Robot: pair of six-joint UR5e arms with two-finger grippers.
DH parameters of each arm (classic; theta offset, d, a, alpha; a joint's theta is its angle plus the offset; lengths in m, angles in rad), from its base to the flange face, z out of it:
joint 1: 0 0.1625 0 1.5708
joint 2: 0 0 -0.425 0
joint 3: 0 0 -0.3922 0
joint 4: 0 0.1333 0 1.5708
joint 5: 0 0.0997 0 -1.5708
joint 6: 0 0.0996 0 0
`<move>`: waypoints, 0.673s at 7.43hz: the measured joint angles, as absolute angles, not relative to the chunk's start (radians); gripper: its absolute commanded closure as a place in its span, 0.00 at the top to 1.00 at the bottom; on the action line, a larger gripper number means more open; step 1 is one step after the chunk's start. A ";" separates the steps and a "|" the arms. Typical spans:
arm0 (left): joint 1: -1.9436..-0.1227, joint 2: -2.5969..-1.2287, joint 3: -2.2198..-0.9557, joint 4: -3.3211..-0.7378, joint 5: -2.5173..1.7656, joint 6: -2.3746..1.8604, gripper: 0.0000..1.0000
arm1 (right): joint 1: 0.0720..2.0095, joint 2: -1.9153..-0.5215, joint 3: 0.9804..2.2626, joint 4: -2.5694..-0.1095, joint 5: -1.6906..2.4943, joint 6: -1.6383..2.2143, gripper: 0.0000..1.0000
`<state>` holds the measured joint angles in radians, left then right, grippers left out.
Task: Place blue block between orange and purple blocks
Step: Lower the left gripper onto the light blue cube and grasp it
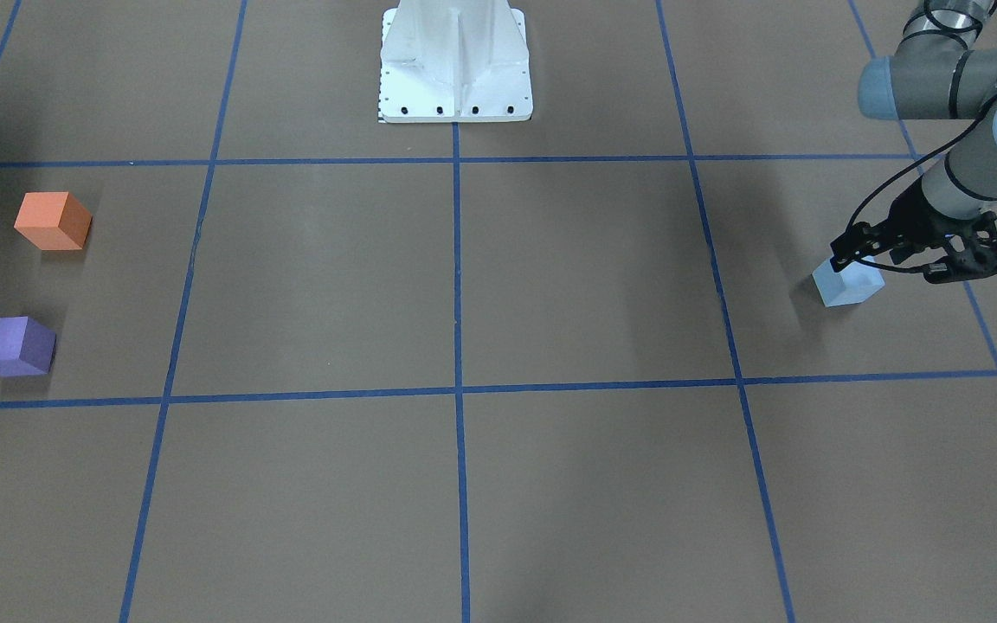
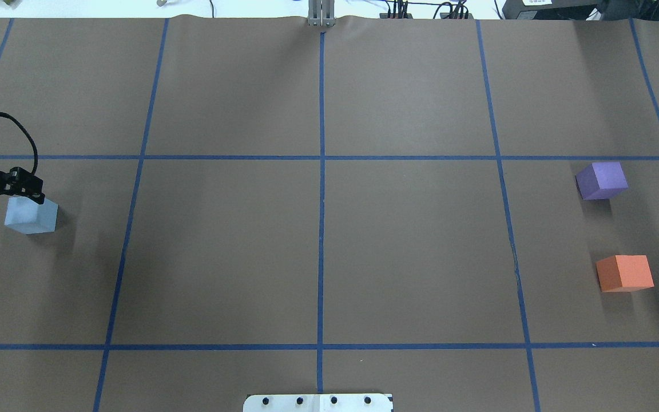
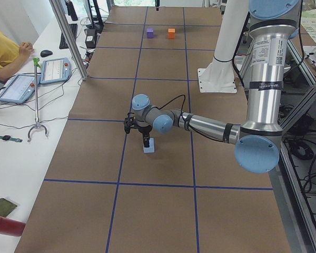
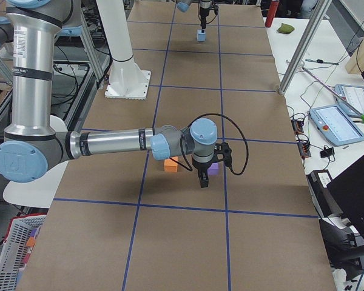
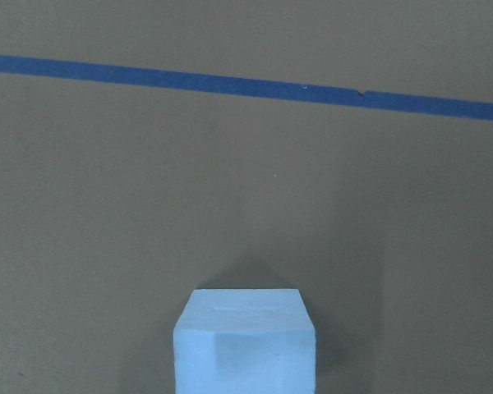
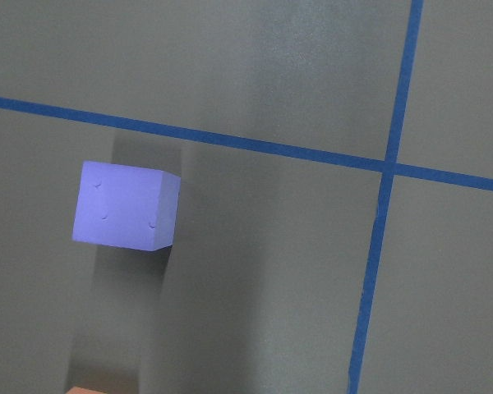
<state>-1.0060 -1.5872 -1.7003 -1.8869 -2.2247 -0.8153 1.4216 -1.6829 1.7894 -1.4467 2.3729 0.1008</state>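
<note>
Brown paper covers the counter (image 2: pixel 409 246), ruled into large squares by blue tape lines (image 2: pixel 322 229). We see the pale blue foam cube (image 1: pixel 847 285) resting on the counter at the robot's left end, well apart from the other two cubes. The left claw (image 1: pixel 841 253) hangs right at the top of that cube. We cannot tell whether it touches the cube, but its fingers are spread. From the left wrist camera the blue cube sits at the bottom middle of the view, with one tape line running across beyond it.

At the opposite end, the orange foam cube (image 1: pixel 53 221) and the purple foam cube (image 1: pixel 12 346) stand near each other with a gap between them, the orange one nearer the robot's base. The right claw (image 4: pixel 204 182) appears clearly only in the side view from the robot's right, poised close by the purple cube. We cannot tell its state.
</note>
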 measured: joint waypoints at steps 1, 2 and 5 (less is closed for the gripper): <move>-0.999 -1.590 -1.684 -1.891 -2.224 -0.816 1.00 | 1.421 -1.683 1.790 -1.446 2.375 0.101 1.00; -0.992 -1.592 -1.674 -1.892 -2.224 -0.816 1.00 | 1.421 -1.683 1.790 -1.446 2.380 0.101 1.00; -0.961 -1.599 -1.648 -1.893 -2.223 -0.816 1.00 | 1.420 -1.683 1.788 -1.446 2.393 0.102 1.00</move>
<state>-0.9606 -1.5991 -1.6483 -1.8929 -2.2231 -0.8161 1.4199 -1.6828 1.7884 -1.4465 2.3927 0.1016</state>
